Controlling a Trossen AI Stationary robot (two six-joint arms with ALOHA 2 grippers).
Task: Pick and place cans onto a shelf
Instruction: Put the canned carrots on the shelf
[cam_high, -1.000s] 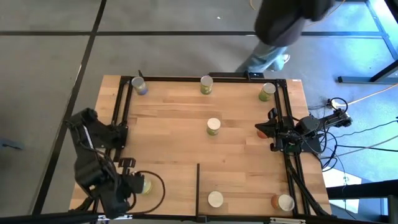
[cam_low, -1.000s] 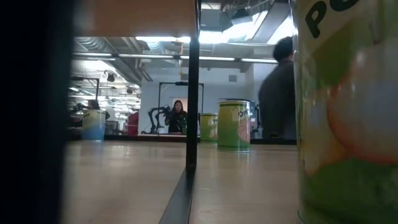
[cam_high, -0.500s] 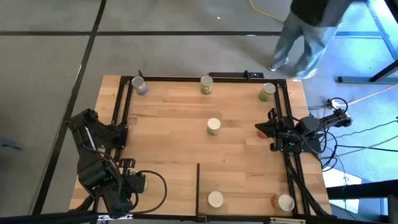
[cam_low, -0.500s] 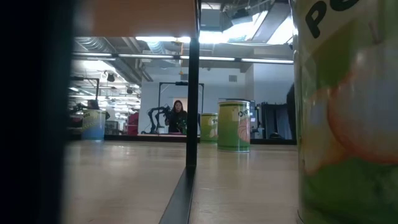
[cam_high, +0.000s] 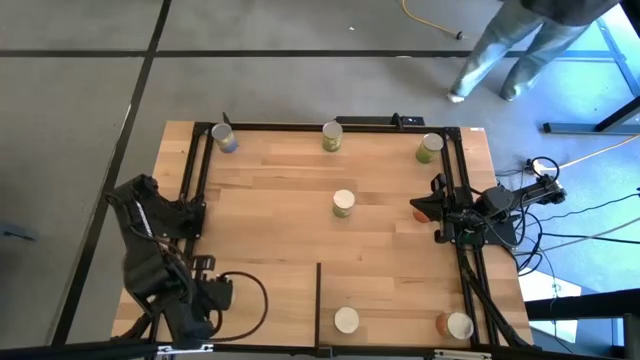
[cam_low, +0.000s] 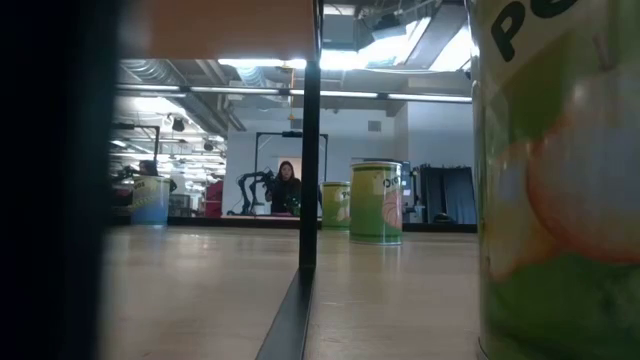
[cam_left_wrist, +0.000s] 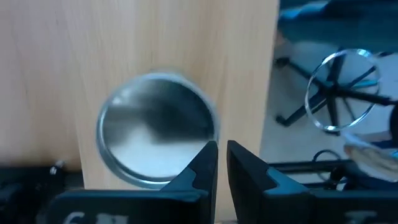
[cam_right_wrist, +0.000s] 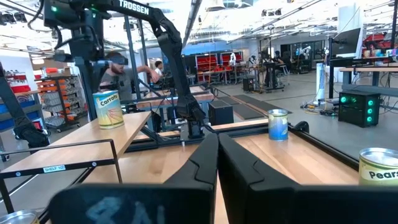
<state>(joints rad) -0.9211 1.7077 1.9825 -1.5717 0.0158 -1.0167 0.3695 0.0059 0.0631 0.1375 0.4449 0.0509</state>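
Several cans stand upright on the table: three along the far edge (cam_high: 223, 137) (cam_high: 332, 135) (cam_high: 430, 147), one in the middle (cam_high: 343, 203), two near the near edge (cam_high: 346, 320) (cam_high: 458, 326). The shelf (cam_high: 275, 310) is a pale panel at the near left, with its dark divider (cam_high: 318, 300). My left gripper (cam_high: 215, 297) is shut and stands over the shelf's left end. Its wrist view shows it (cam_left_wrist: 222, 152) over the rim of another can (cam_left_wrist: 155, 137), which the arm hides in the high view. My right gripper (cam_high: 418, 211) waits shut at the table's right edge.
A dark frame (cam_high: 340, 125) runs around the tabletop. Cables (cam_high: 560, 210) lie off the right edge. A person (cam_high: 520, 40) walks on the floor beyond the far right corner. In the low view a can (cam_low: 560, 180) stands close to the camera, right of the divider (cam_low: 308, 150).
My left gripper has shifted a little toward the table's near edge and now covers the can at the near left, which showed beside it a second ago. The person beyond the far edge has walked off to the right.
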